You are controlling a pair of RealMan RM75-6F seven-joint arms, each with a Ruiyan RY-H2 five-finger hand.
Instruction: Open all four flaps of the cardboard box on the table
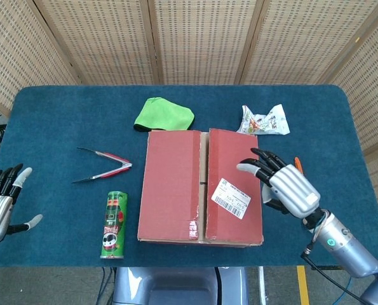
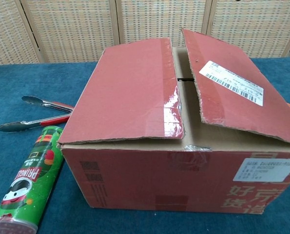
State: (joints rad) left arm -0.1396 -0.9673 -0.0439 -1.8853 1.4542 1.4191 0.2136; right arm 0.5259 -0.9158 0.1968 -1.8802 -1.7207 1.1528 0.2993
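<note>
The red cardboard box [image 1: 200, 185] stands mid-table with its two top flaps lying nearly closed, a narrow gap between them. In the chest view the left flap [image 2: 130, 90] and the right flap [image 2: 232, 90], which carries a white label, both sit slightly raised. My right hand [image 1: 284, 187] hovers at the box's right edge, fingers partly curled, fingertips over the right flap [image 1: 233, 184] and holding nothing. My left hand [image 1: 1, 203] is at the table's left edge, fingers apart and empty. Neither hand shows in the chest view.
A green Pringles can [image 1: 114, 224] lies left of the box, with red-handled tongs [image 1: 105, 164] behind it. A green cloth [image 1: 164, 115] and a snack bag [image 1: 263, 121] lie behind the box. An orange-handled spoon [image 1: 297, 164] is mostly hidden behind my right hand.
</note>
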